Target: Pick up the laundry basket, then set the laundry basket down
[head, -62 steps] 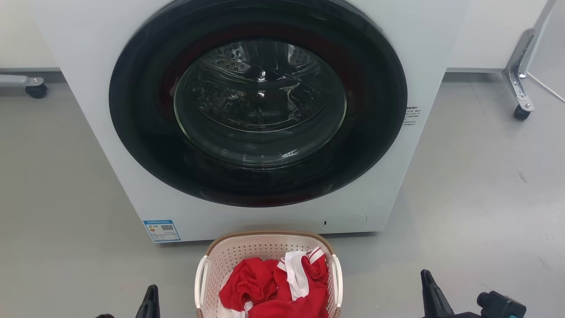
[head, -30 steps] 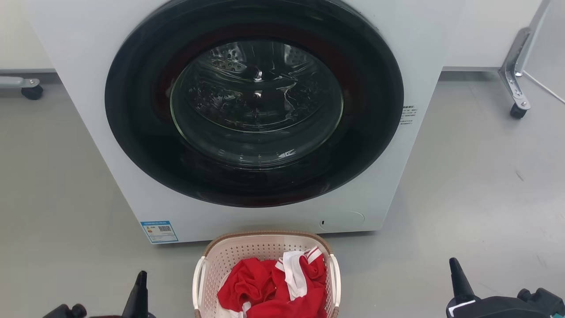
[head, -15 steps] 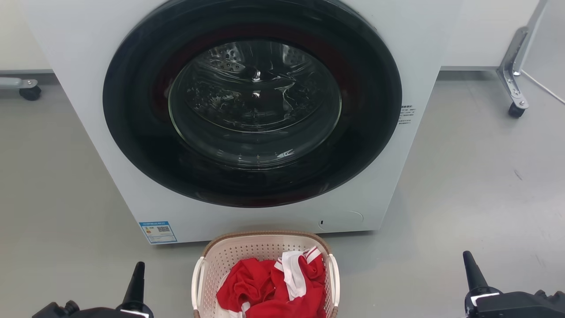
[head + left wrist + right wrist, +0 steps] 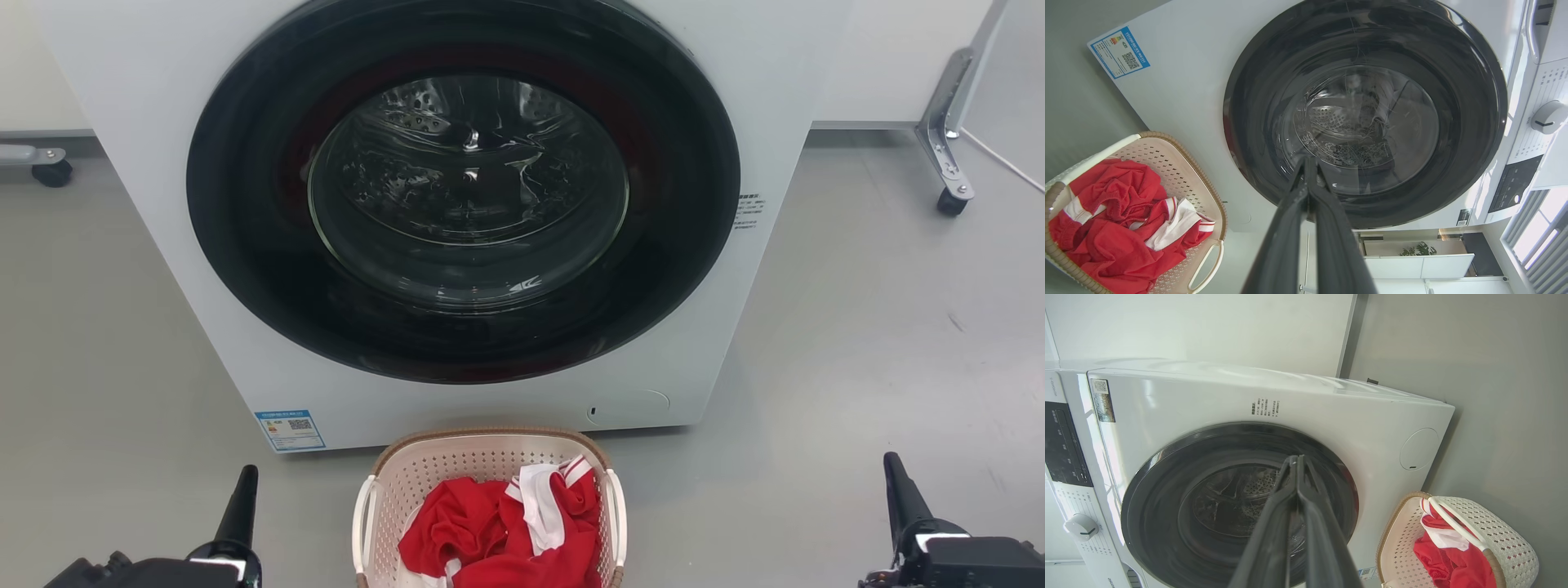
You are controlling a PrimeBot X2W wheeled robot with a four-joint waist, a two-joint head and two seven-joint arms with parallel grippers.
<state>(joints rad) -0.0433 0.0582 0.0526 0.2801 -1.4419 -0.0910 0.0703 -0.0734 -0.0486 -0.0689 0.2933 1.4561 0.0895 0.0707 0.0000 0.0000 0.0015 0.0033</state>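
The laundry basket (image 4: 457, 465) stands on the floor right in front of the washing machine, cream with a brown rim and white side handles, holding red and white clothes (image 4: 498, 523). It also appears at the lower left of the left wrist view (image 4: 1180, 171) and at the lower right of the right wrist view (image 4: 1502, 539). My left gripper (image 4: 242, 490) stands to the basket's left, apart from it, fingers shut together (image 4: 1306, 163) and holding nothing. My right gripper (image 4: 894, 482) is far to the basket's right, also shut (image 4: 1295, 461) and holding nothing.
The white washing machine (image 4: 147, 163) with its closed dark round door (image 4: 465, 188) rises directly behind the basket. Wheeled frame legs stand at the far right (image 4: 947, 180) and far left (image 4: 49, 167). Grey floor (image 4: 882, 327) spreads on both sides.
Both grippers have spread outward, the left one leftward and the right one rightward, away from the basket. The head camera has shifted slightly. The basket has stayed in place.
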